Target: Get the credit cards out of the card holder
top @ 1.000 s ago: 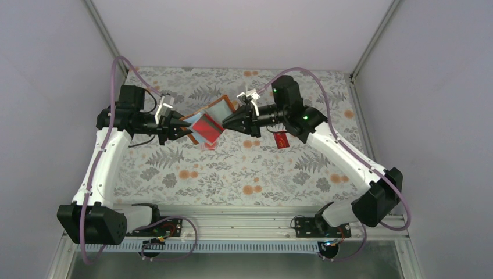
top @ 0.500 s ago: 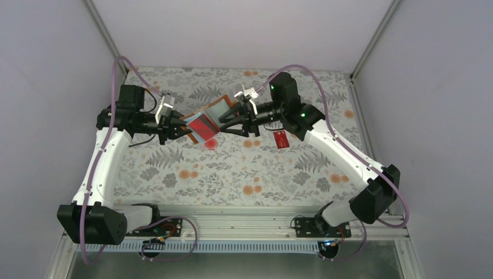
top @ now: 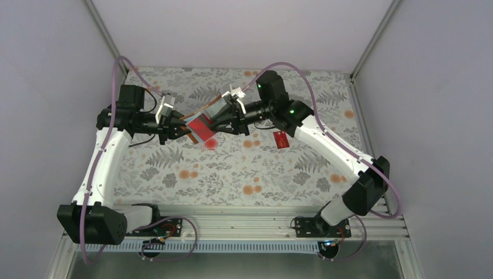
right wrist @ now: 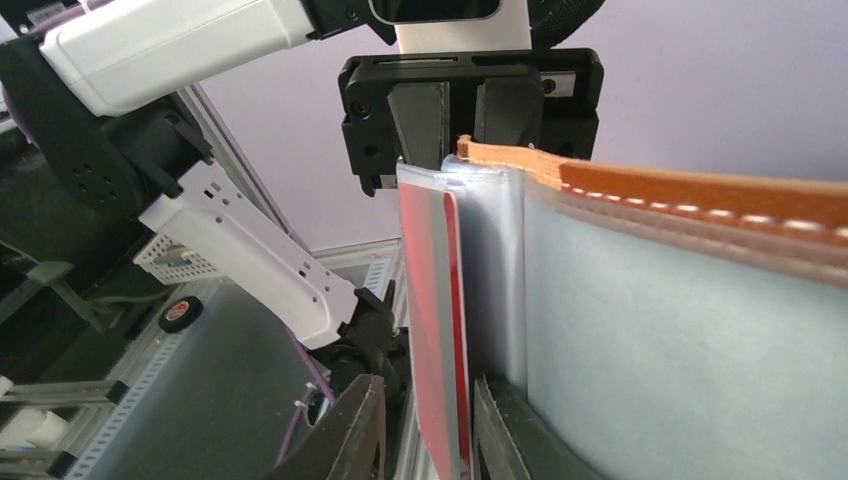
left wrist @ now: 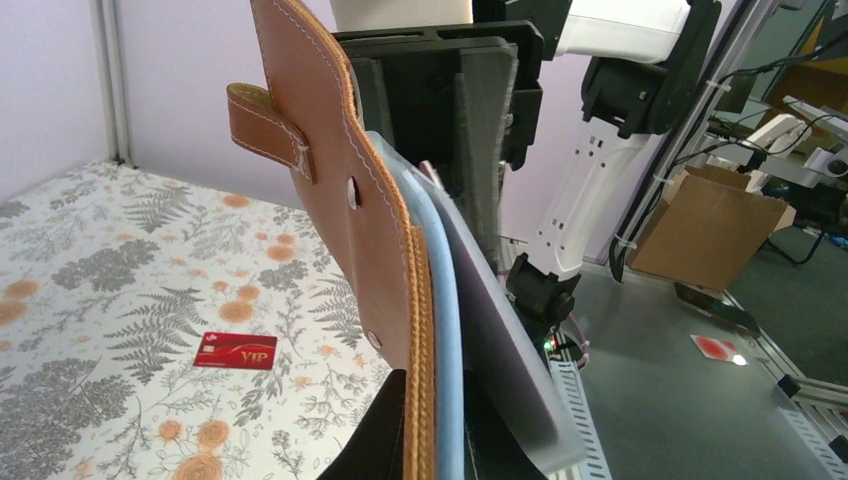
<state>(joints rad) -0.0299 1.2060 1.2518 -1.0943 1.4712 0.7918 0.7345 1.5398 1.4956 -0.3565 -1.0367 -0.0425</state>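
The brown leather card holder (top: 203,114) hangs open in the air. My left gripper (top: 181,127) is shut on its spine edge; in the left wrist view (left wrist: 435,400) the black fingers clamp the leather cover (left wrist: 330,200) and blue-grey sleeves. A red card (right wrist: 432,300) sits in the front sleeve. My right gripper (right wrist: 428,385) is open with one finger on each side of that sleeve and a gap on the left side; it also shows in the top view (top: 216,123). Another red card (top: 281,140), marked VIP (left wrist: 235,350), lies on the table. A red blotch (top: 210,143) shows on the table under the holder.
The floral tablecloth (top: 244,174) covers the table. Aluminium frame posts (top: 372,40) stand at the back corners. A metal rail (top: 232,218) with both arm bases runs along the near edge. The two arms meet above the table's left-middle.
My right gripper has opened and moved left onto the holder; its fingers now straddle the sleeve with the red card. The left arm and holder have stayed nearly still.
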